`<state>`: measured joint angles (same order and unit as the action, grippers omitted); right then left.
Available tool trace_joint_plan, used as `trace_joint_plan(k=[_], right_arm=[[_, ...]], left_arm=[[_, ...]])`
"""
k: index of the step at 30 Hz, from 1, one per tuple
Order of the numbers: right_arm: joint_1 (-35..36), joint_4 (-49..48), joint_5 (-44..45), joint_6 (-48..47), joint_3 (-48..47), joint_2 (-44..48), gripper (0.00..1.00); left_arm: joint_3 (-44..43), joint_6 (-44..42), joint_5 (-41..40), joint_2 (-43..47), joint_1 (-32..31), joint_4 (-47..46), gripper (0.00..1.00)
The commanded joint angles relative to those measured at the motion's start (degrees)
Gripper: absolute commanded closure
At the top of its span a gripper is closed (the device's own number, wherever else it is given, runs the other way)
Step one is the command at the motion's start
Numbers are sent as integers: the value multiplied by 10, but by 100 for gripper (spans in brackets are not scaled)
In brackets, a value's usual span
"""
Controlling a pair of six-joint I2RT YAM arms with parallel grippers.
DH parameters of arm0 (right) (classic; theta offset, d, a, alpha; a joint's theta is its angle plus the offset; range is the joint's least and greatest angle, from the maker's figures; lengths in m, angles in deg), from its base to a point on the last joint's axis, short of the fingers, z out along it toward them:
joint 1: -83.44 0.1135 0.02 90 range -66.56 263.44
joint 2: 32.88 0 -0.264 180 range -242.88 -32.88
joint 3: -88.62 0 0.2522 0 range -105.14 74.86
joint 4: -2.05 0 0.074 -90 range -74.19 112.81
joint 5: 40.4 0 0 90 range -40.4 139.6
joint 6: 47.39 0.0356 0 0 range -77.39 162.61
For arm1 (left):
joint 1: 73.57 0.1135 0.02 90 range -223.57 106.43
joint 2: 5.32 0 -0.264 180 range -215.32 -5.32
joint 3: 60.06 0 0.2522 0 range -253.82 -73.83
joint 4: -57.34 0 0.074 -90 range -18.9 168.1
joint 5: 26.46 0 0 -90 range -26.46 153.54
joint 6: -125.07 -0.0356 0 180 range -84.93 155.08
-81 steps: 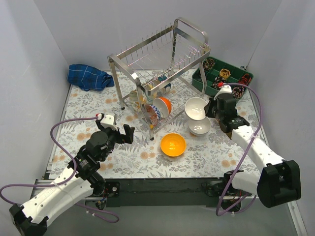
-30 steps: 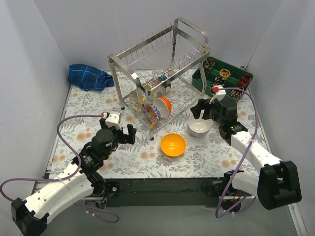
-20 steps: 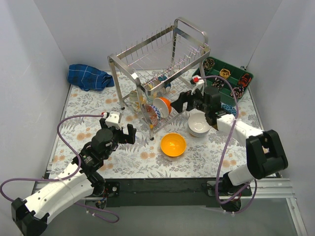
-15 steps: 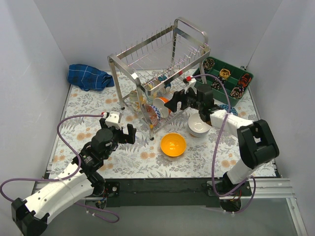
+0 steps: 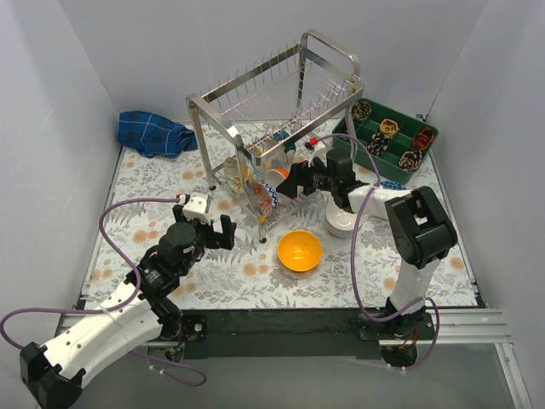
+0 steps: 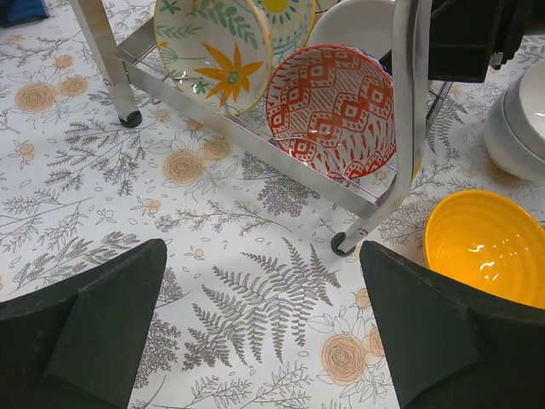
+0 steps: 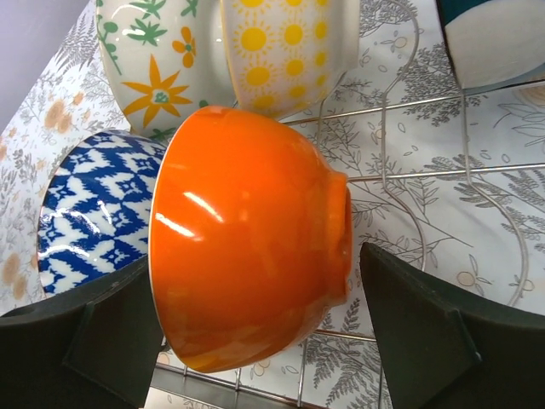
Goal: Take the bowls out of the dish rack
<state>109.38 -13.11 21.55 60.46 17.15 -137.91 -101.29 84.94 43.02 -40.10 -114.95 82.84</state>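
A shiny two-tier wire dish rack (image 5: 281,128) stands toward the back of a flower-printed worktop (image 5: 366,264), seen from above. Several bowls stand on edge in its lower tier. The upper tier holds none that can be seen.

The right arm reaches in from the right to the lower tier. The right fingers (image 7: 426,341) are spread wide apart, one on each side of an orange bowl (image 7: 247,281). This bowl stands on its rim in the rack, its foot turned to the right in the wrist view. Whether the fingers touch it cannot be told.

Just beside the orange bowl, nearer the rack's front corner, stands a patterned bowl (image 6: 332,111), red and white inside. Further back in the same tier are a floral bowl (image 6: 213,51) with an orange flower and green leaves, and a sun bowl (image 7: 281,51) with yellow suns.

A bowl and a stack of bowls sit upright on the worktop in front of the rack. One is a yellow bowl (image 5: 300,250), the other a stack of white bowls (image 5: 339,223) to its right, partly under the right arm.

The left arm hovers over the worktop, left of the rack's front leg. The left fingers (image 6: 102,332) are wide apart and hold nothing.

A green tray (image 5: 387,136) lies at the back right, and a blue cloth (image 5: 155,134) at the back left.
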Motion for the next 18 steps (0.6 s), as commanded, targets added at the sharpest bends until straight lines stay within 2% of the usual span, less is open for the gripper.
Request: trace_joint_plan(k=[1, 3, 9, 10, 12, 13, 14, 18], right_arm=[[8, -36, -22, 16, -26, -1, 11], [9, -36, -25, 21, -25, 1, 15], [10, -35, -16, 24, -21, 19, 38], [10, -35, -13, 22, -19, 23, 45], [10, -35, -10, 19, -16, 31, 52], [10, -35, -8, 18, -16, 34, 62], [10, -34, -6, 16, -14, 40, 67], [13, -17, 12, -8, -17, 58, 75]], left_arm=[[-13, -6, 4, 2, 3, -5, 2], [-13, -6, 5, 1, 3, -6, 2], [-13, -6, 10, 2, 3, -5, 2], [-13, -6, 11, 2, 3, -6, 2], [-14, -7, 14, 2, 3, -6, 2], [-14, -6, 15, 2, 3, -6, 2], [-13, -6, 16, 3, 3, -6, 2], [-13, -6, 23, 4, 3, -6, 2]])
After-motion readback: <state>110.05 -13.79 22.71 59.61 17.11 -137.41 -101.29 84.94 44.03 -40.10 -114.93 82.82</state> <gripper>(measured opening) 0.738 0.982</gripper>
